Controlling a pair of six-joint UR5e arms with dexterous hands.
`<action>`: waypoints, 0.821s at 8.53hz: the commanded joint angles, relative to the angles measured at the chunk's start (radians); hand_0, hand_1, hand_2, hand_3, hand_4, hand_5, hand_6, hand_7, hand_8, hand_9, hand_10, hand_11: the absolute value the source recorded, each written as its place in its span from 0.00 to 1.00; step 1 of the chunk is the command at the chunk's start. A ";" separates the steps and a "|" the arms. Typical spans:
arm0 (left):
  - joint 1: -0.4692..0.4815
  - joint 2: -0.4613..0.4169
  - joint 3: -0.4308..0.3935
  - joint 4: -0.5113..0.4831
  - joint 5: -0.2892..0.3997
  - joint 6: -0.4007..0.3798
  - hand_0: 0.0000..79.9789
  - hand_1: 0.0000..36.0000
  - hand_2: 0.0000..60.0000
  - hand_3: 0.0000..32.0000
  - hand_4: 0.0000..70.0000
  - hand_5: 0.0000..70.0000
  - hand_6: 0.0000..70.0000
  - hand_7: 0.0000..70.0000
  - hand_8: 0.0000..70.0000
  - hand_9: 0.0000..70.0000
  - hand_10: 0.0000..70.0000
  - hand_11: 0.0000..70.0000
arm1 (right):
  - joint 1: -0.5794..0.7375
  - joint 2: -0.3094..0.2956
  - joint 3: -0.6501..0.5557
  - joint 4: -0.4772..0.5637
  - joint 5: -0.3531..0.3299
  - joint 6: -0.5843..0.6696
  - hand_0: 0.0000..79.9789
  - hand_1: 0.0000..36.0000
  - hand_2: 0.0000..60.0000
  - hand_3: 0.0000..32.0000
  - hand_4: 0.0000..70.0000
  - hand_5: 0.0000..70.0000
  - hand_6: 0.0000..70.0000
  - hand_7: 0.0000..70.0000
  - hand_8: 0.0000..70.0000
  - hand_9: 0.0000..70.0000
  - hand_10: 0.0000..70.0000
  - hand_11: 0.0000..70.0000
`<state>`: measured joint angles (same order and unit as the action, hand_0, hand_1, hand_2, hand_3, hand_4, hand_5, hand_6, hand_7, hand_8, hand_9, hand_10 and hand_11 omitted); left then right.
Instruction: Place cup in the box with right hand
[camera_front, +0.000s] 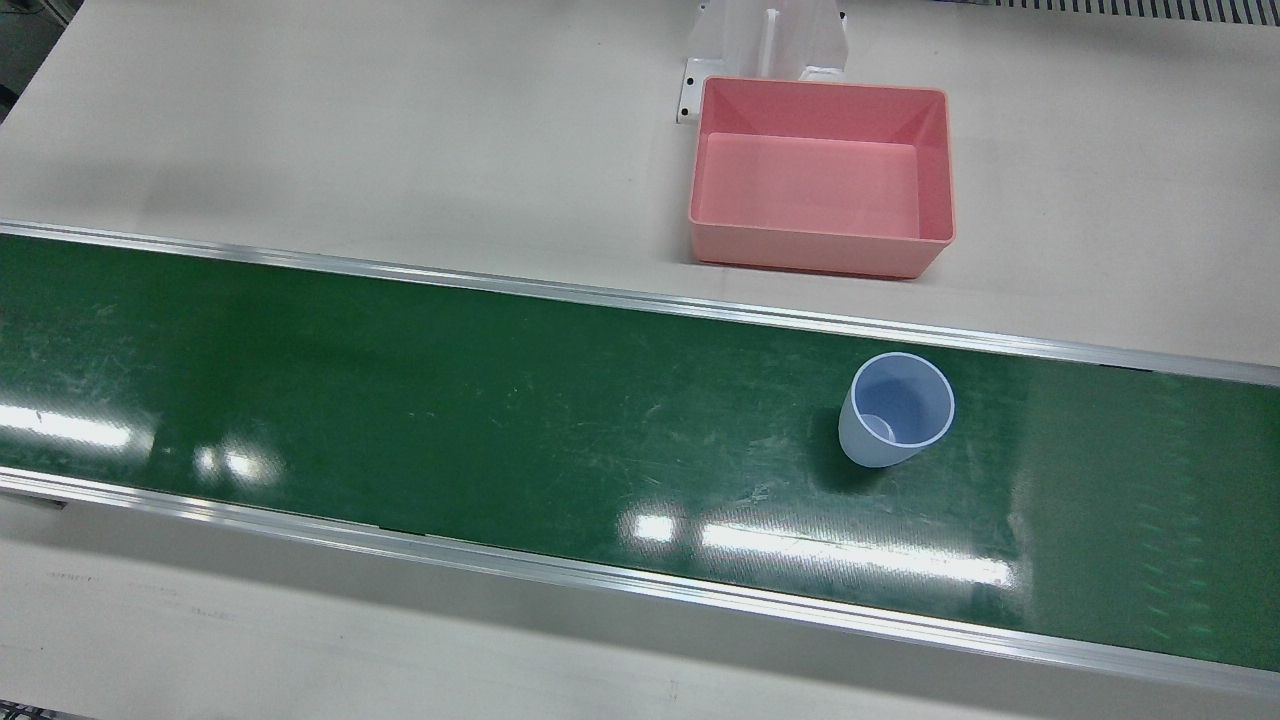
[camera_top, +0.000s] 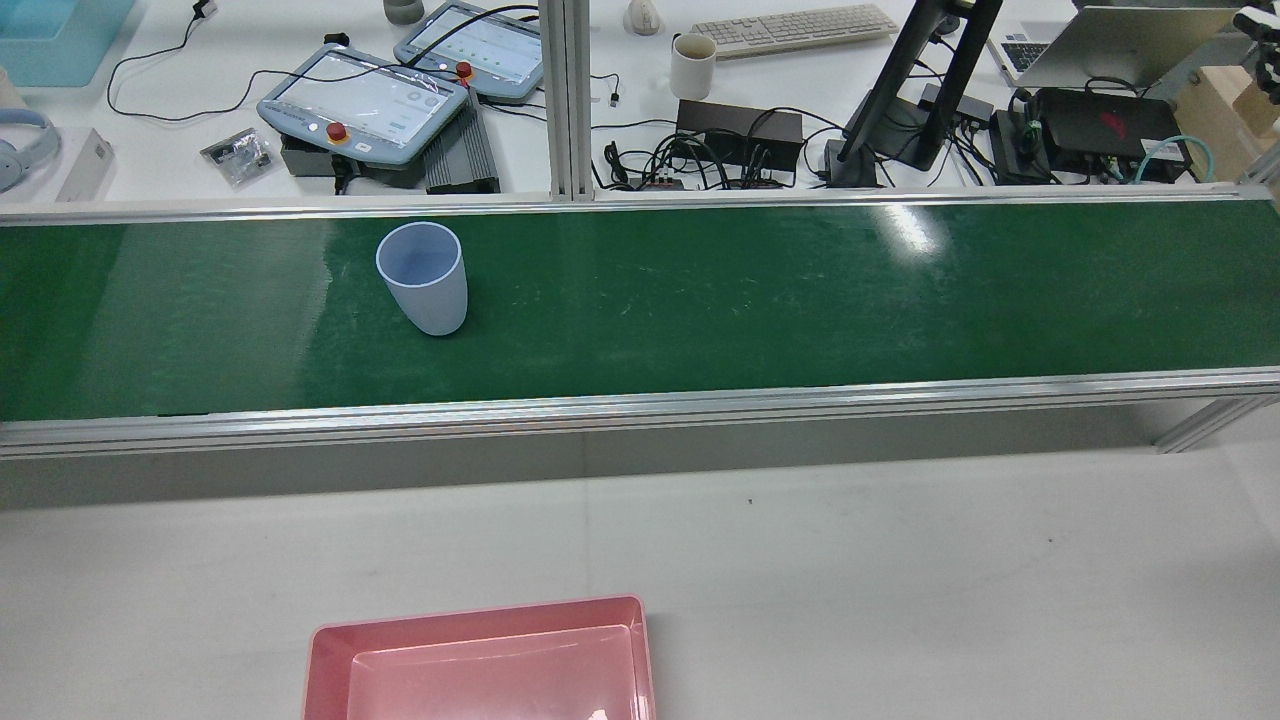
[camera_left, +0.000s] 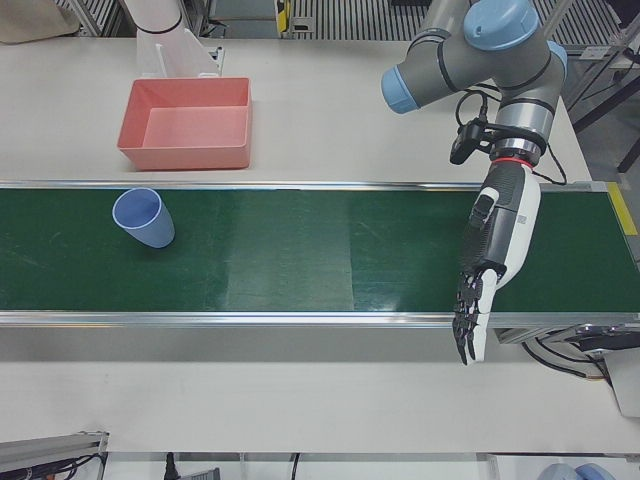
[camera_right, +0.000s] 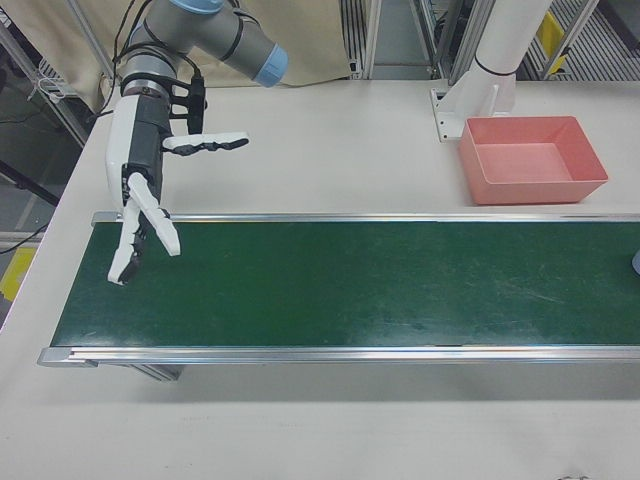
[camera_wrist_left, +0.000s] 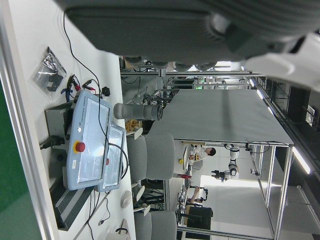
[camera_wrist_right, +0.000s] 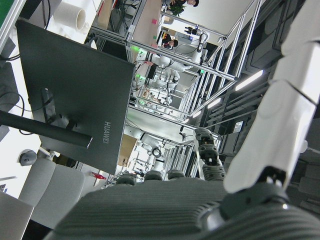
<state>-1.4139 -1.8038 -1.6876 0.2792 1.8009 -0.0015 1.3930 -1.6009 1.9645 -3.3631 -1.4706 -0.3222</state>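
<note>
A pale blue cup (camera_front: 895, 408) stands upright on the green belt (camera_front: 400, 400), empty, and shows too in the rear view (camera_top: 423, 275) and the left-front view (camera_left: 143, 217). The pink box (camera_front: 820, 190) sits empty on the white table just behind the belt, close to the cup. My right hand (camera_right: 140, 200) hangs open over the far end of the belt, fingers spread, a long way from the cup. My left hand (camera_left: 497, 245) is open as well, fingers pointing nearly level across the opposite end of the belt. Neither hand holds anything.
Beyond the belt's aluminium rail (camera_top: 640, 195) lies a desk with teach pendants (camera_top: 365, 100), a mug (camera_top: 692, 65), a keyboard (camera_top: 795, 28), a monitor stand (camera_top: 915, 90) and cables. A white pedestal (camera_front: 770, 40) rises right behind the box.
</note>
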 joint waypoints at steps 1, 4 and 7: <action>0.000 0.000 -0.003 0.000 0.000 0.000 0.00 0.00 0.00 0.00 0.00 0.00 0.00 0.00 0.00 0.00 0.00 0.00 | -0.089 0.032 -0.075 0.137 0.010 -0.008 0.60 0.41 0.00 0.00 0.00 0.06 0.01 0.00 0.00 0.03 0.00 0.00; 0.001 0.000 -0.001 0.000 0.000 0.000 0.00 0.00 0.00 0.00 0.00 0.00 0.00 0.00 0.00 0.00 0.00 0.00 | -0.167 0.047 -0.099 0.137 0.065 -0.006 0.62 0.41 0.00 0.00 0.05 0.06 0.02 0.00 0.00 0.01 0.00 0.00; 0.000 0.000 0.000 0.000 0.000 0.000 0.00 0.00 0.00 0.00 0.00 0.00 0.00 0.00 0.00 0.00 0.00 0.00 | -0.164 0.032 -0.104 0.134 0.069 0.040 0.62 0.42 0.00 0.00 0.00 0.06 0.01 0.00 0.00 0.00 0.00 0.00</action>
<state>-1.4140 -1.8039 -1.6881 0.2793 1.8009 -0.0016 1.2319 -1.5607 1.8652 -3.2271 -1.4055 -0.3158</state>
